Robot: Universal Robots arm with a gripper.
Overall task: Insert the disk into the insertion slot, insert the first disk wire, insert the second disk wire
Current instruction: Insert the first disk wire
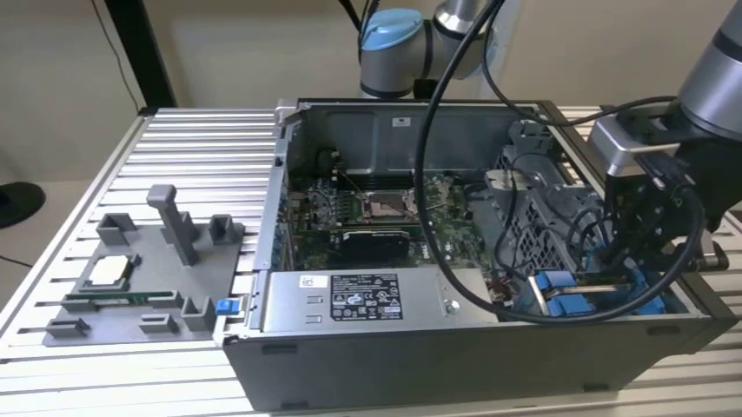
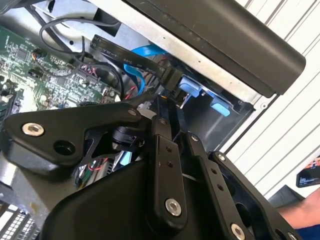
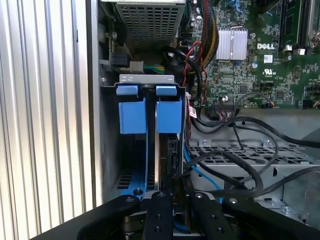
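In the insertion slot (image 3: 145, 79), the disk (image 3: 173, 150) is standing on edge (blue tabs (image 3: 132, 116) just beside it); my pincer (image 3: 177, 195) is hovering at its edge, and I cannot tell whether it's clenched.

I see a black-and-white sticker (image 1: 364, 298) of fine print on the grey box (image 1: 292, 314), and white lettering on the motherboard (image 3: 240, 85) and on a black cable (image 2: 120, 55).

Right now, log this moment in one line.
gripper: down in case, at slot | black wire: connector just ahead of gripper, beside blue tab
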